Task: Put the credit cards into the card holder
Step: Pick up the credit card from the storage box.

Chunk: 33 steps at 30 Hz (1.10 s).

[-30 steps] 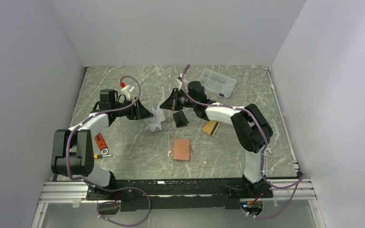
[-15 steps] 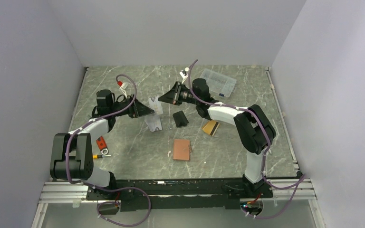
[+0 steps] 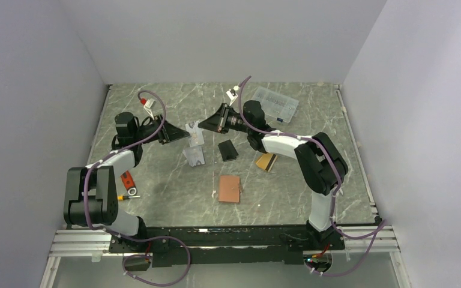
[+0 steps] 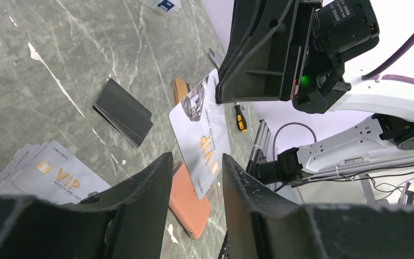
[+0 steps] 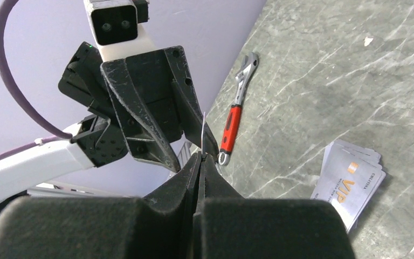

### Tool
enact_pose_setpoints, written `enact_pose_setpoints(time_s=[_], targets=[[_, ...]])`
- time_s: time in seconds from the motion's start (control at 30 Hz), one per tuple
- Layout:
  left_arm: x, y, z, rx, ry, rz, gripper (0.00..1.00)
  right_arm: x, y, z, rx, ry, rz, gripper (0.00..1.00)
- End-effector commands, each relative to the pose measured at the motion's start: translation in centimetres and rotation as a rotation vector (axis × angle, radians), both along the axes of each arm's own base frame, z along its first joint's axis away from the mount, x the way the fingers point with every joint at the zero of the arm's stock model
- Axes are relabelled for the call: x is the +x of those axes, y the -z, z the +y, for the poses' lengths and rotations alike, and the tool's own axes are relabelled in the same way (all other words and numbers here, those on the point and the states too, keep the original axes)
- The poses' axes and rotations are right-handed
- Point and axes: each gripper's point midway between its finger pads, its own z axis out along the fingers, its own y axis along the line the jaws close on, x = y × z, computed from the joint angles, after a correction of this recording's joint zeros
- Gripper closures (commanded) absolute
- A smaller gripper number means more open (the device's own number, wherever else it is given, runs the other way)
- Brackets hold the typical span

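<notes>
Left wrist: one silver card (image 4: 202, 137) aloft

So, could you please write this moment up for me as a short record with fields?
held item: silver card, in the air between the two arms
right pincer: shut on the silver card's edge
left pincer: jaws apart, facing the card, not clamped on it
loose cards: stack of silver cards; orange-gold card
card holder: lying flat, nothing touching it
other items: black rectangle; red wrench; clear box
</notes>
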Motion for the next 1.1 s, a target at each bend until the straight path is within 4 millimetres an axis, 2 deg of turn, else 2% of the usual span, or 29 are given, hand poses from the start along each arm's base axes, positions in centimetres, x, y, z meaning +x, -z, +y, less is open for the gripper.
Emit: enact_pose_setpoints(time_s=[0.0,0.13,0.23,0.43,0.53,0.7,0.83,0.93,1.07], targets=[[-0.1,-1.1,-0.2,-0.025,0.022,-0.047,0.58,-0.5,-2.4,0.5,0.060,-0.017,-0.064,1.00],[-0.1,-1.2,-0.2,-0.033,0.023,-0.047,0.61,-0.5,-2.5,0.9,0.073,-0.022,-0.061,1.00],[-0.2,-1.3,-0.2,-0.041,0.024,-0.043,0.70,-0.5,-2.4,1.0,0.074,-0.021,-0.060,1.00],[-0.3,-2.1,-0.3,-0.058,0.041,-0.047,1.00,-0.8,-1.9,1.3,0.058,-0.030,-0.063,1.00],[-0.4,-2.4,-0.3,-0.065,0.047,-0.047,1.00,-1.2,-1.6,1.4,0.060,-0.060,-0.057,0.99],[-0.4,-2.7,-0.2,-0.073,0.051,-0.049,1.00,-2.5,-1.8,1.6,0.099,-0.142,-0.058,0.81],[-0.3,-3.0,0.0,-0.088,0.056,-0.044,1.00,-3.5,-2.3,1.7,0.149,-0.211,-0.053,0.74],[-0.2,-3.0,0.2,-0.092,0.051,-0.045,1.00,-4.0,-2.5,1.6,0.160,-0.233,-0.059,0.75],[-0.2,-3.0,0.4,-0.084,0.045,-0.046,1.00,-4.3,-2.8,1.2,0.155,-0.227,-0.066,0.89]])
